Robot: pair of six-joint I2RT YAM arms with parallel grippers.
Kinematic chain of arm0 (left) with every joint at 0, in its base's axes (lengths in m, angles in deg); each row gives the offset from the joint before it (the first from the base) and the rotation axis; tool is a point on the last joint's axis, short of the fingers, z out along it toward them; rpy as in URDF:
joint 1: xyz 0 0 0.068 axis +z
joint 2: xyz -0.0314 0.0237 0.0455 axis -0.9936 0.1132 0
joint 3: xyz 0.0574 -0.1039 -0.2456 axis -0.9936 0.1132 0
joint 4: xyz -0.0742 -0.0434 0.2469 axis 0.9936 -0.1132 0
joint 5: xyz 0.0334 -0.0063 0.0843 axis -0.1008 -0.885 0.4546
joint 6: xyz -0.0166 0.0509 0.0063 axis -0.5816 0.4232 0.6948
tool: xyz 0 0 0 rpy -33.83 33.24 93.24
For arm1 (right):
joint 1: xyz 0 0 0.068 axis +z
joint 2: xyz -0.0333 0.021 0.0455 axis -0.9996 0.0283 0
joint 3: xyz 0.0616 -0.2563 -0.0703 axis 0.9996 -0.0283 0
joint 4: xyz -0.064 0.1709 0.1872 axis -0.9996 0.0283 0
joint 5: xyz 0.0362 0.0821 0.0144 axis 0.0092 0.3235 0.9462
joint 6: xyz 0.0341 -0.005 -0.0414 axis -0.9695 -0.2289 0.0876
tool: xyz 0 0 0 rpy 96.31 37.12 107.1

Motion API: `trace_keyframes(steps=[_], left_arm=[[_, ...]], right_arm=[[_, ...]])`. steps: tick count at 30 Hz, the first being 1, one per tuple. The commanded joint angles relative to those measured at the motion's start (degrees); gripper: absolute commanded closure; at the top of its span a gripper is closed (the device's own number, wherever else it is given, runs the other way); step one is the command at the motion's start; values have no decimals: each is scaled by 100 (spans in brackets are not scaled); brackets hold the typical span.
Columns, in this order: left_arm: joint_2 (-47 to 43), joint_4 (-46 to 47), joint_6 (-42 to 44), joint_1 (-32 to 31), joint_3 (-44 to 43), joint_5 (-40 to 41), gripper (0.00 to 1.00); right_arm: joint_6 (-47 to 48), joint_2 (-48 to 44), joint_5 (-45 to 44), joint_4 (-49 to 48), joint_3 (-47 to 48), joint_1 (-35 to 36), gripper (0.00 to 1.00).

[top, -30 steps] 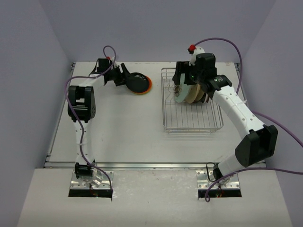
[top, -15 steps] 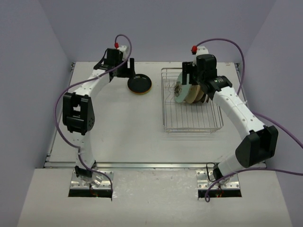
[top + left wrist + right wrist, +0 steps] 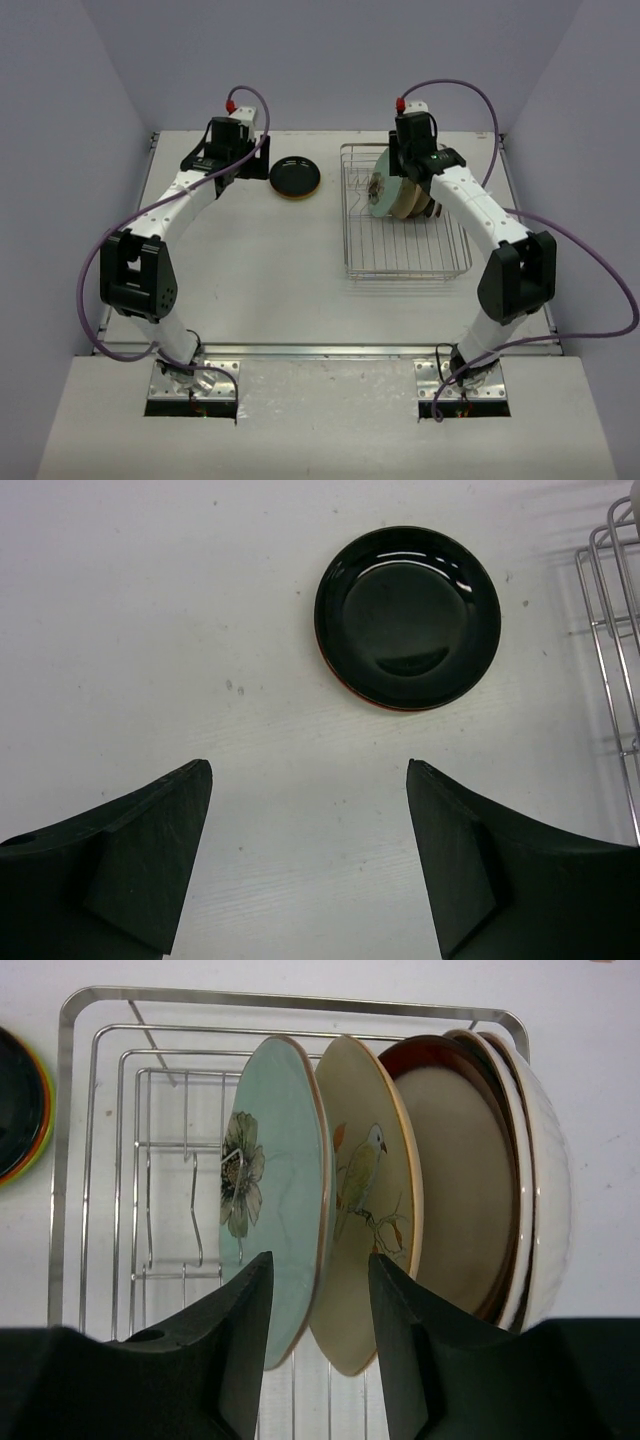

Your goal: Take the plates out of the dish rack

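The silver wire dish rack [image 3: 400,255] stands at the back right and holds several upright plates. In the right wrist view they are a pale teal flower plate [image 3: 270,1190], a cream bird plate [image 3: 375,1190], a brown-rimmed plate [image 3: 450,1180] and a white one [image 3: 545,1180]. My right gripper [image 3: 320,1260] hangs over them, open, with one finger on each side of the teal plate's rim and a gap on both sides. A black plate [image 3: 407,617] lies flat on an orange one on the table. My left gripper [image 3: 308,770] is open and empty, short of that stack.
The rack's front half [image 3: 150,1190] holds only bare prongs. The rack's corner [image 3: 610,610] shows at the right edge of the left wrist view. Purple cables loop above both arms. Walls close in the table at the back and sides.
My left gripper has drawn back to the left, away from the black plate, and opened wider. My right gripper's fingers have narrowed around the teal plate's rim, and that arm's elbow has swung inward.
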Motion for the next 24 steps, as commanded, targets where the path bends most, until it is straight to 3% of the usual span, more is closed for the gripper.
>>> trace_keyframes(steps=[1,11,15,17,22,24], left_arm=[[-437,232,-298,6,1,36,23],[-587,197,-362,6,89,-8,20],[-587,220,-362,6,134,11,20],[-587,246,-357,6,155,27,20],[-540,199,-442,1,112,-20,14],[-526,178,-495,6,77,-27,5]], right_arm=[[-358,464,-544,150,526,24,58],[-939,1322,-561,589,932,24,70],[-1076,1428,-489,711,1084,42,92],[-996,1327,-505,669,1100,87,98],[-351,786,-907,-8,822,406,100],[-20,566,-1121,-276,742,564,100]])
